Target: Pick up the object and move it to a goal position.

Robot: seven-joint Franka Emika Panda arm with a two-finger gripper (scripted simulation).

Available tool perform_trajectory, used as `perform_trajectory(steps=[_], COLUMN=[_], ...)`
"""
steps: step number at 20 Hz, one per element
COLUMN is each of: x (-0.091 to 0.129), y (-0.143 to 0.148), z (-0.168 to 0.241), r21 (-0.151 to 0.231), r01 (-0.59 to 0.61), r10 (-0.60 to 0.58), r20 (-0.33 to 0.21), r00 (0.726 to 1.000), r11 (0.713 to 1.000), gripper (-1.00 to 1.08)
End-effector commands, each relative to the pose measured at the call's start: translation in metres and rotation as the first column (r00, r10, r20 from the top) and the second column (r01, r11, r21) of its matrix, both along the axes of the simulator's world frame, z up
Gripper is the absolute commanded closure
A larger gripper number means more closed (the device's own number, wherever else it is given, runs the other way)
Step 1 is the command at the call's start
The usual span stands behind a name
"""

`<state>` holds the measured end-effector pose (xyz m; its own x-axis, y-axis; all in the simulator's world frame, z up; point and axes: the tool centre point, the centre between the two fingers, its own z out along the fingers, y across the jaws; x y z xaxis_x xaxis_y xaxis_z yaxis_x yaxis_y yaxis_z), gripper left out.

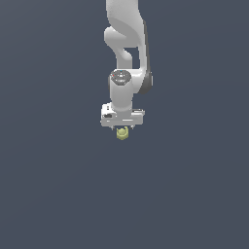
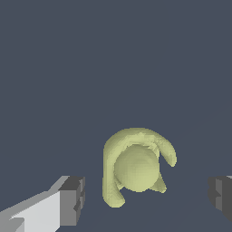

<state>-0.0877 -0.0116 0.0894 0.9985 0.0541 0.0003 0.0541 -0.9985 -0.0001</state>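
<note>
The object (image 2: pixel 136 167) is a small yellow-green roundish item with a ball-like middle and a curved hood around it. In the exterior view the object (image 1: pixel 122 133) shows just under the white gripper (image 1: pixel 123 129), much narrower than the hand. The wrist view shows my gripper (image 2: pixel 147 197) open, with one dark fingertip (image 2: pixel 72 200) on one side of the object and the other fingertip (image 2: pixel 221 196) at the frame's edge. Both pads stand apart from the object, with wide gaps. It lies on the dark grey surface (image 2: pixel 113 68).
Only a plain dark grey surface (image 1: pixel 58 185) surrounds the arm. The white arm (image 1: pixel 127 44) rises from the gripper toward the top of the exterior view.
</note>
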Motion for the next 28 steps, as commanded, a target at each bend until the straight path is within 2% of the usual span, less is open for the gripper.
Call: perform_trajectory(steps=[1, 10, 16, 17, 28], x=[0.000, -0.002, -0.002, -0.002, -0.001], y=[0.000, 0.000, 0.000, 0.000, 0.000], z=[-0.004, -0.040, -0.050, -0.050, -0.049], r21=[0.000, 0.000, 0.000, 0.000, 0.000], r01=[0.000, -0.001, -0.001, -0.001, -0.001], r10=[0.000, 0.001, 0.001, 0.001, 0.001], r20=[0.000, 0.000, 0.000, 0.000, 0.001], r00=[1.000, 1.000, 1.000, 1.000, 1.000], r11=[1.000, 1.000, 1.000, 1.000, 1.000], gripper=[-0.92, -0.92, -0.92, 1.08, 1.08])
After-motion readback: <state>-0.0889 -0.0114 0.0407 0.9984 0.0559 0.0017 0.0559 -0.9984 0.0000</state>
